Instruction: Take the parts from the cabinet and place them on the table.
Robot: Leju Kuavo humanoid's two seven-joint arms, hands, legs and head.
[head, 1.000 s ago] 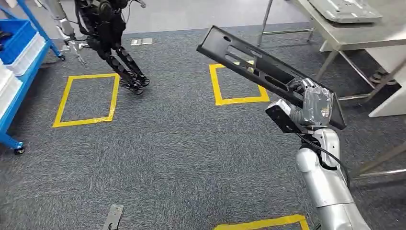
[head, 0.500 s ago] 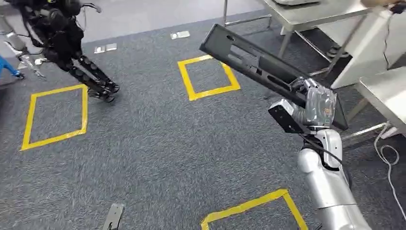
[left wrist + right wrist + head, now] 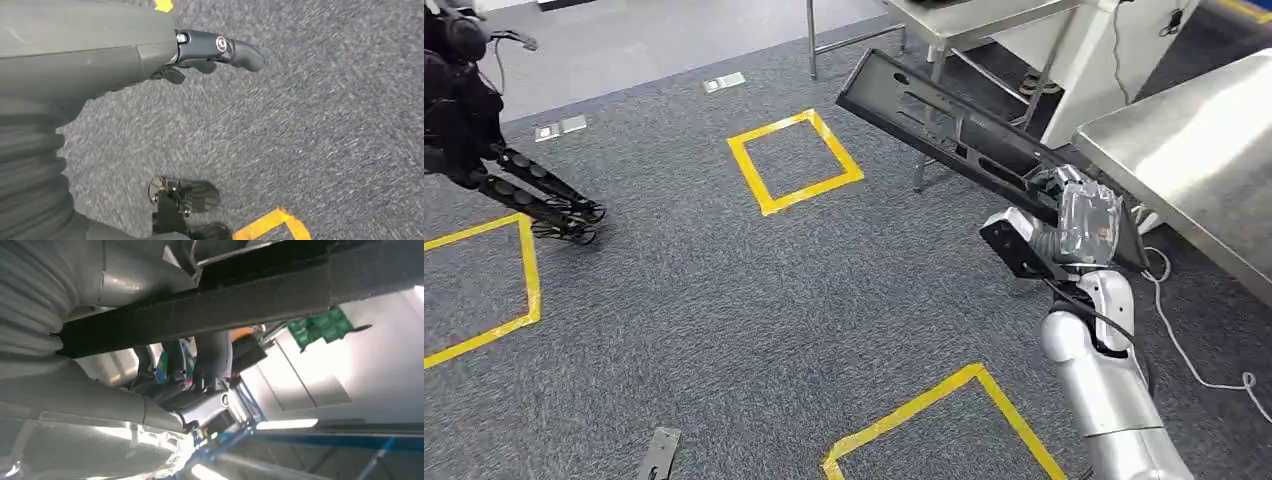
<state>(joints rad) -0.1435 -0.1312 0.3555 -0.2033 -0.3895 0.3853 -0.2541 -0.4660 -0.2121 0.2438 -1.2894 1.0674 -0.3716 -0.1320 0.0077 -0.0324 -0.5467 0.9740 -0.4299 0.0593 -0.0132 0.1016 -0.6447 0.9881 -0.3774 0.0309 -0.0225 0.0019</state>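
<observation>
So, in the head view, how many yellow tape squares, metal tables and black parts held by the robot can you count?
Yellow tape squares: 3, far, left, near
Metal tables: 2, far, right
Black part held by the right hand: 1
Total: 6

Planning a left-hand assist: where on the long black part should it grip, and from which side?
The long black part is held by the right hand at its near end only and slopes up and away. Probably grip the free far half along its long edge, near the slots, coming from the robot's left. The left hand hangs well above the floor.
</observation>
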